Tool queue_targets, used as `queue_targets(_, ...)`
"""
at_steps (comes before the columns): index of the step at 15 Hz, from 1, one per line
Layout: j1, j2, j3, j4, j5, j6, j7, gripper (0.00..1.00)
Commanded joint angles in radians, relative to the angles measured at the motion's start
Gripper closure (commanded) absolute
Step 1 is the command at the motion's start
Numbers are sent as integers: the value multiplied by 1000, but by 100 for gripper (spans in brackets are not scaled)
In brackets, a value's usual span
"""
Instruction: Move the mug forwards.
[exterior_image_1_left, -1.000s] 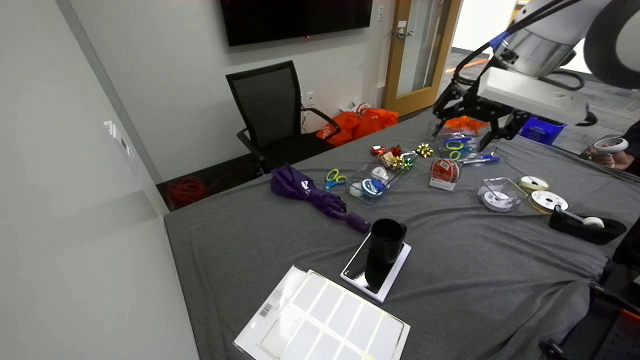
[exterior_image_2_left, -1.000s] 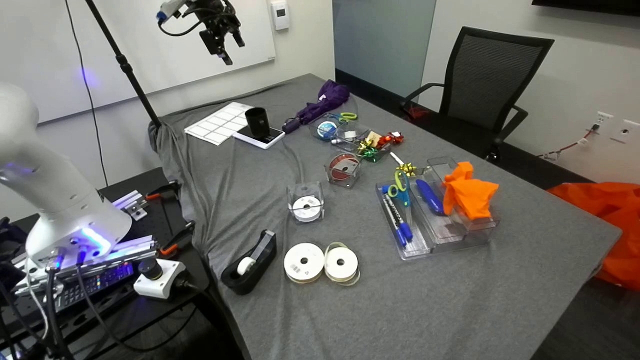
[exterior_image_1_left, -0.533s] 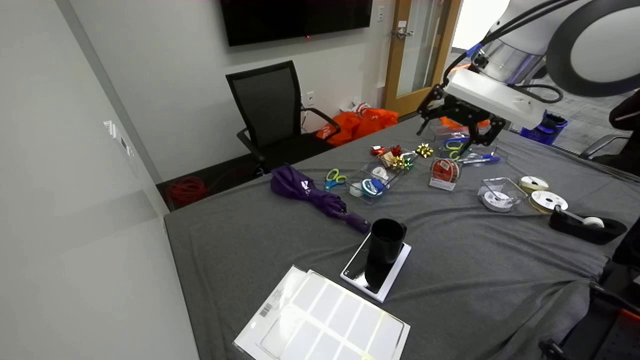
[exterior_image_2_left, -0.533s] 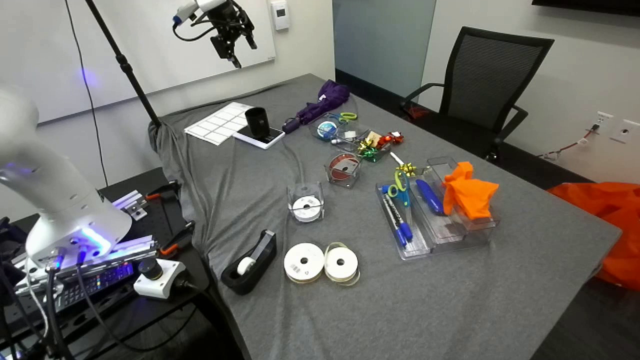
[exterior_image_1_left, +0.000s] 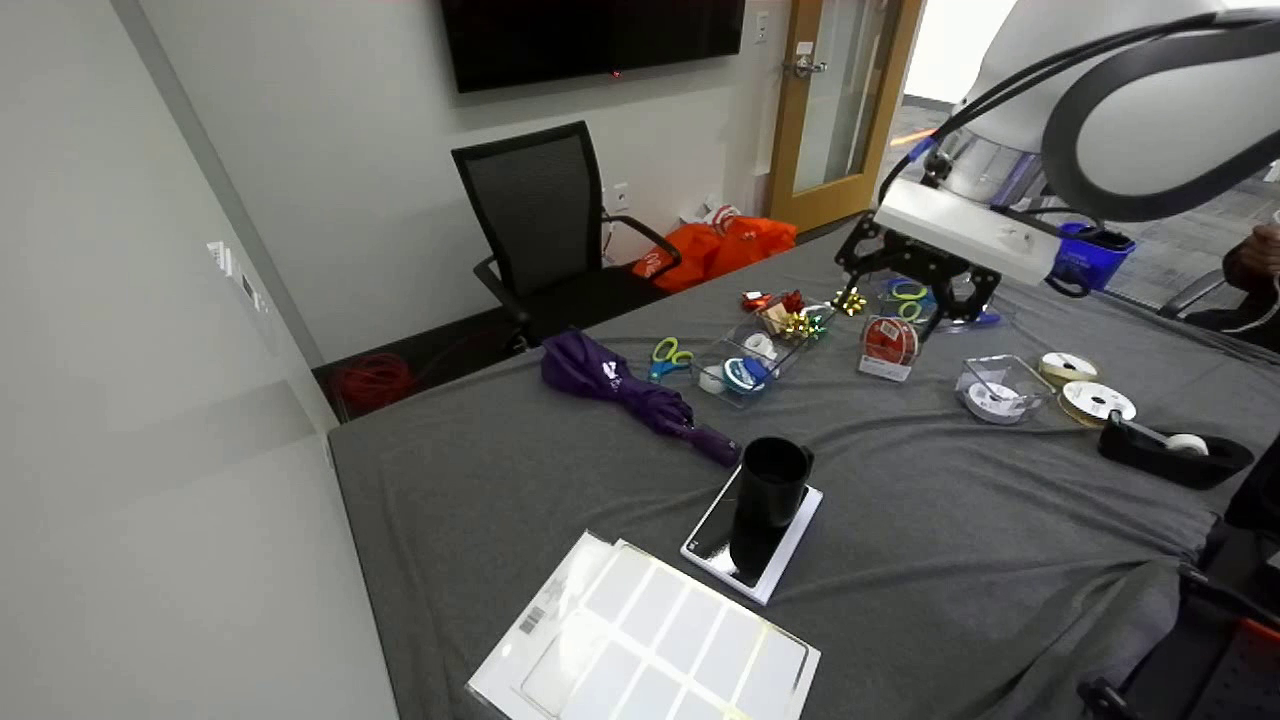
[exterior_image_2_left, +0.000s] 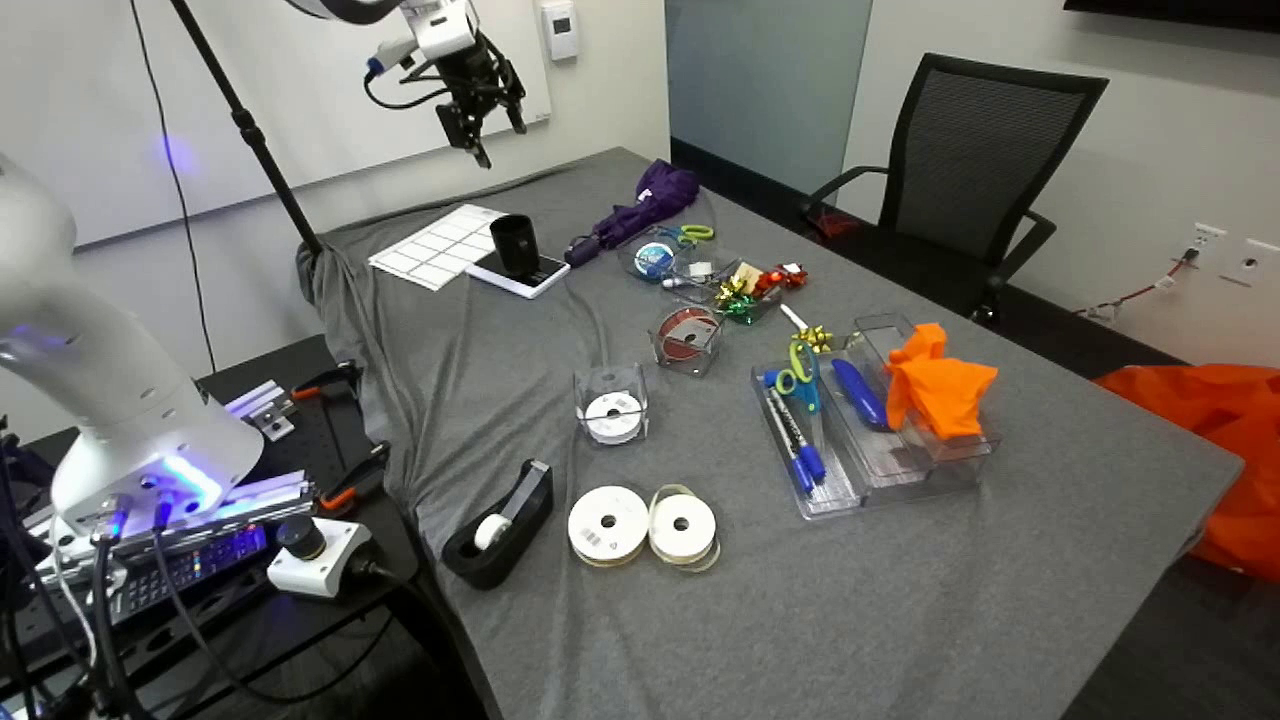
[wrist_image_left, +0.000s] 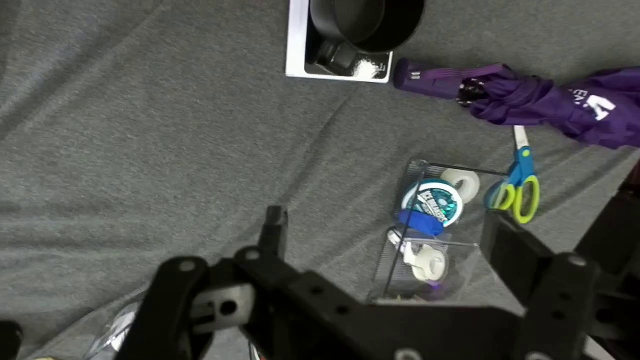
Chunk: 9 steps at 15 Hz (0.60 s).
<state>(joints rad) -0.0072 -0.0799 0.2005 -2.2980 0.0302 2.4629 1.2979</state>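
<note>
The gripper (exterior_image_1_left: 885, 318) hangs with its jaws spread wide, holding nothing, well apart from the mug (exterior_image_1_left: 772, 482). In an exterior view the mug stands upright on a glossy slab (exterior_image_1_left: 750, 562), the umbrella (exterior_image_1_left: 640, 393) lying to its far left. A skewed descent could strike the umbrella; a low push could drag the slab along, a high one tip the mug.

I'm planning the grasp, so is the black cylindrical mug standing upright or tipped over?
Upright: in an exterior view the black cylindrical mug stands on the white-edged glossy black slab, its open rim facing up.
</note>
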Motion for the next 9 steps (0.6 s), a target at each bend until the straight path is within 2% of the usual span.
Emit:
queue_targets(1, 35, 141, -48, 84, 109, -32, -9, 0)
queue_targets(7, 51, 326, -67, 197, 397, -11, -46, 0)
queue_targets(9, 54, 378, -71, 230, 444, -9, -36, 0)
